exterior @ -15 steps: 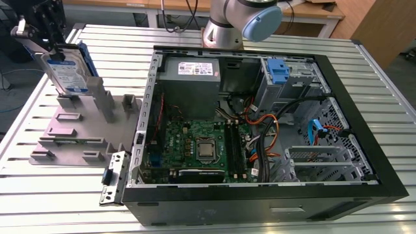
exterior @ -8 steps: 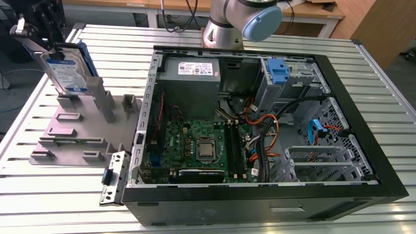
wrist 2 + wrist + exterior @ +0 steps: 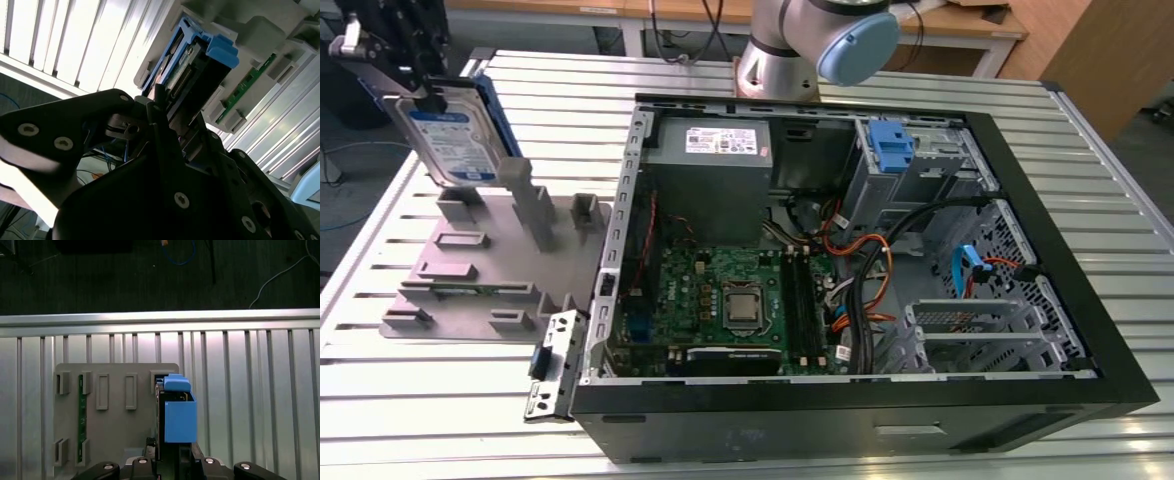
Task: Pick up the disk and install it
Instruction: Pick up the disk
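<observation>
A: Exterior view's left first: hand [image 3: 400, 72] clamped on the upper end of the disk [image 3: 450, 140]. Hanging upright, slightly tilted, label side facing out.
B: Clear of the holder [image 3: 480, 275]?
A: Right over its back posts. Touching or apart, cannot tell. In the first wrist view, seen edge-on over the holder's end slot, with the blue rail frame [image 3: 178, 412] facing the camera.
B: Handling?
A: Probably dense for its size and fully rigid, no give. Smooth metal faces, likely slippery, so a firm pinch across the narrow edges, not on the label. Plastic rail likely flexes a little, a poor spot for force. Shock-sensitive at a guess. Connector pins [image 3: 181, 80] and the board side best left untouched.
B: Further right?
A: Open computer case [image 3: 854, 395] lying flat on the slatted table [image 3: 440, 400], just beside the holder. Inside, the grey power-supply box [image 3: 707, 160], then a blue bracket [image 3: 890, 148] at the drive bay toward the exterior view's right. Disk well apart from that bay.
</observation>
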Robot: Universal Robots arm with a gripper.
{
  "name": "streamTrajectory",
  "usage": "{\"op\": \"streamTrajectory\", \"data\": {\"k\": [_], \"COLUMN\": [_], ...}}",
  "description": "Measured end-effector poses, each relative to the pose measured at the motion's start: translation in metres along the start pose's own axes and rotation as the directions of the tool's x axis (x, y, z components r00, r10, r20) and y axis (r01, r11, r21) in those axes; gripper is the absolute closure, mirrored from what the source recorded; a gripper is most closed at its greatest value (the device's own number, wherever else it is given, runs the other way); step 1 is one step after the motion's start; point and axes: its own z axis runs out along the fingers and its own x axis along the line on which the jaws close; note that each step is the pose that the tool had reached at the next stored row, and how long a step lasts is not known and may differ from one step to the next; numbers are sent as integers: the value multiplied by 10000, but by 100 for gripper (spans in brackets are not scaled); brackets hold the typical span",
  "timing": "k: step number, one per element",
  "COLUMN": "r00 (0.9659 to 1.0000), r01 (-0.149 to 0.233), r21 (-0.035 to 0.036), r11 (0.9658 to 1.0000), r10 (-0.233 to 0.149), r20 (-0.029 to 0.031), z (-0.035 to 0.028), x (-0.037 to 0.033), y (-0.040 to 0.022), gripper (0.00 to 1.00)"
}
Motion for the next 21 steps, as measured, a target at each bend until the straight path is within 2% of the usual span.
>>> {"op": "streamTrajectory", "data": {"k": [4, 11, 15, 21], "r00": [10000, 10000, 10000, 10000], "r01": [0, 0, 0, 0], "r21": [0, 0, 1, 1], "r11": [10000, 10000, 10000, 10000], "r10": [0, 0, 0, 0], "r20": [0, 0, 1, 1], "z": [-84, -191, -232, -255], "x": [-3, -8, -9, -10], "y": [3, 6, 8, 9], "gripper": [65, 65, 65, 65]}}
